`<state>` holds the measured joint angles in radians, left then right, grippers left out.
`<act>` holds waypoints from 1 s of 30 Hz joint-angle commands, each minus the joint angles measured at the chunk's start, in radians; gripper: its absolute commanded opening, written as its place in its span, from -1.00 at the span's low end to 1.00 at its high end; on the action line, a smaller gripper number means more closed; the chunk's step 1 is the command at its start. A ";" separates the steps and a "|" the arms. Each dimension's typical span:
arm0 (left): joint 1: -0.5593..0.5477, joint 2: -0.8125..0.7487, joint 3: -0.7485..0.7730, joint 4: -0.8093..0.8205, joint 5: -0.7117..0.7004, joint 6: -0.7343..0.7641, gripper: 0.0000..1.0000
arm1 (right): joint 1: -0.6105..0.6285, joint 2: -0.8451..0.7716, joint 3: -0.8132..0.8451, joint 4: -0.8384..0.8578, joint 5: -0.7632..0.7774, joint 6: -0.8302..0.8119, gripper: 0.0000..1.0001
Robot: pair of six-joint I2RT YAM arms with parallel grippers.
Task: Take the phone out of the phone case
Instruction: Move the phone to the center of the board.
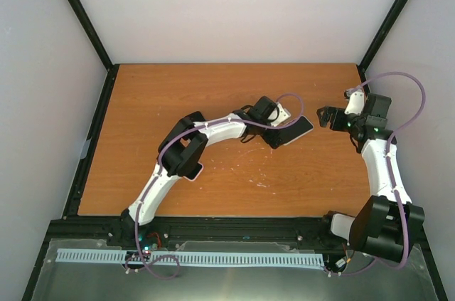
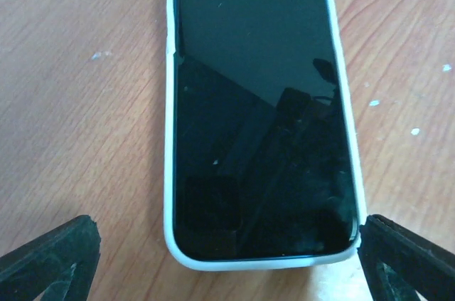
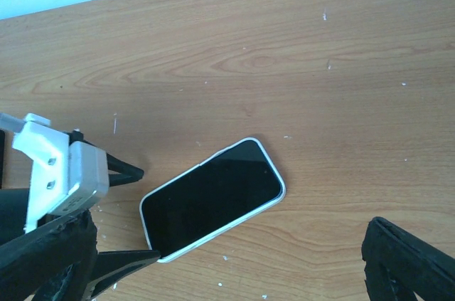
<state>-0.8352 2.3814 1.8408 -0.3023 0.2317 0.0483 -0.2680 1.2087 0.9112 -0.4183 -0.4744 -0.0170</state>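
The phone (image 1: 298, 129), black screen up, lies flat in its white case (image 2: 170, 173) on the wooden table (image 1: 213, 94). My left gripper (image 1: 277, 137) is open at the phone's near end. In the left wrist view the phone (image 2: 256, 102) runs up between the two fingertips (image 2: 50, 258), and the right one touches the case's corner. My right gripper (image 1: 324, 117) is open and empty, just right of the phone and above the table. In the right wrist view the phone (image 3: 213, 198) lies diagonally, with the left gripper (image 3: 148, 213) at its lower left end.
Black frame posts (image 1: 78, 9) and white walls enclose the table. The table's near edge (image 1: 213, 214) runs in front of the arm bases. Small white specks (image 3: 325, 15) dot the wood.
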 commanded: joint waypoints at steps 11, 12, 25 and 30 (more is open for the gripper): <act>-0.031 0.065 0.077 0.034 -0.026 0.029 0.97 | -0.016 0.009 -0.009 0.019 -0.021 0.015 1.00; -0.031 0.058 0.069 0.045 -0.004 0.027 0.98 | -0.018 0.011 -0.010 0.019 -0.022 0.015 1.00; -0.056 0.139 0.171 0.016 -0.069 0.002 0.99 | -0.019 0.009 -0.008 0.016 -0.034 0.016 1.00; -0.065 0.156 0.187 -0.008 -0.192 0.002 0.99 | -0.019 0.017 -0.003 0.013 -0.038 0.017 1.00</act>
<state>-0.8883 2.5095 1.9900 -0.2726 0.1535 0.0586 -0.2768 1.2156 0.9112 -0.4149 -0.4973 -0.0097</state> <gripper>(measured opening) 0.995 0.999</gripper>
